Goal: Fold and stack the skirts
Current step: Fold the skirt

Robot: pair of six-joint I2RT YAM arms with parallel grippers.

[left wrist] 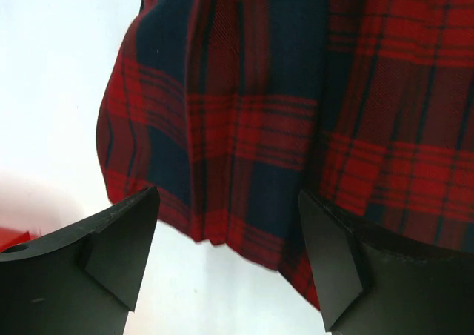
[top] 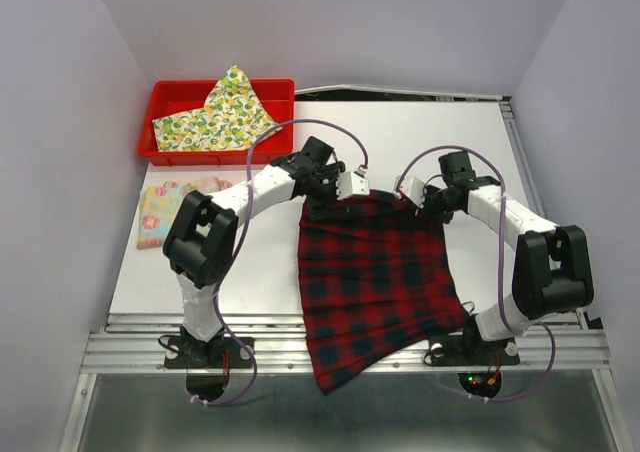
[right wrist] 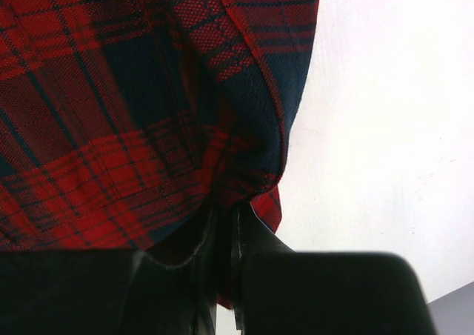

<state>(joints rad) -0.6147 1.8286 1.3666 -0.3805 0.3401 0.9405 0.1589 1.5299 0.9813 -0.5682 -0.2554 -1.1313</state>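
Note:
The red-and-black plaid skirt (top: 375,282) lies spread on the table, its near hem hanging over the front edge. My left gripper (top: 350,187) is open just behind the skirt's far left corner; in the left wrist view (left wrist: 226,261) the plaid edge (left wrist: 296,127) lies between and beyond the fingers, untouched. My right gripper (top: 408,194) is shut on the skirt's far right corner; the right wrist view (right wrist: 226,253) shows cloth (right wrist: 111,150) pinched between the jaws. The lemon-print skirt (top: 215,120) lies in the red bin. The pastel floral skirt (top: 165,210) lies folded at the left.
A red bin (top: 170,97) stands at the back left of the white table (top: 270,272). Grey walls close both sides. A metal rail (top: 340,347) runs along the front edge by the arm bases.

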